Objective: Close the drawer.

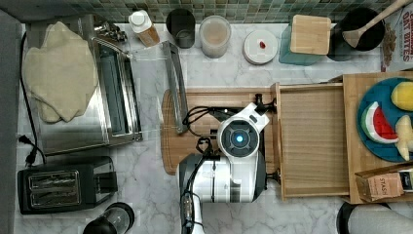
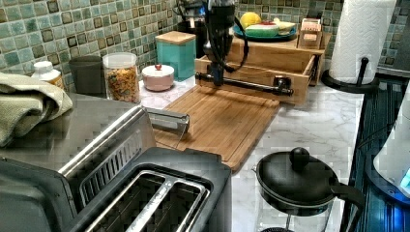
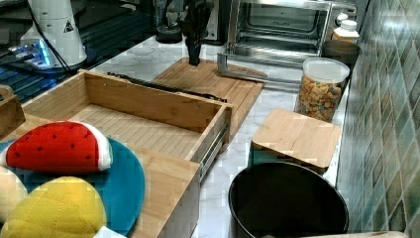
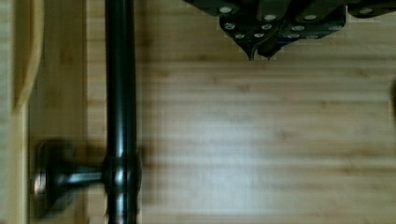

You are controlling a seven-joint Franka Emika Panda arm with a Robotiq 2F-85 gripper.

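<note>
**Drawer pulled out, gripper down by its handle bar**

Toaster (image 2: 145,198) slots and a black-lidded glass pot (image 2: 297,183) lie nearest in the left view, with the wooden cutting board (image 2: 222,121) behind them on the marble counter (image 2: 319,125). Beyond the board the gripper (image 2: 217,79) hangs just in front of the drawer (image 2: 256,72), level with the black handle bar (image 2: 246,84) on its front panel. The wrist view gives the fingers: the fingertips (image 4: 254,49) are closed tip to tip over bare board and grip nothing, with the bar (image 4: 120,112) and one of its mounting posts a short way beside them, apart from the fingers.

From the top view the drawer (image 1: 311,141) is wide open, and the arm covers the gripper. The right view adds the drawer's (image 3: 133,119) empty slatted floor and a metal slide rail (image 3: 213,146), with a toy watermelon slice (image 3: 59,146) on a blue plate (image 3: 124,188) on the cabinet top.
</note>
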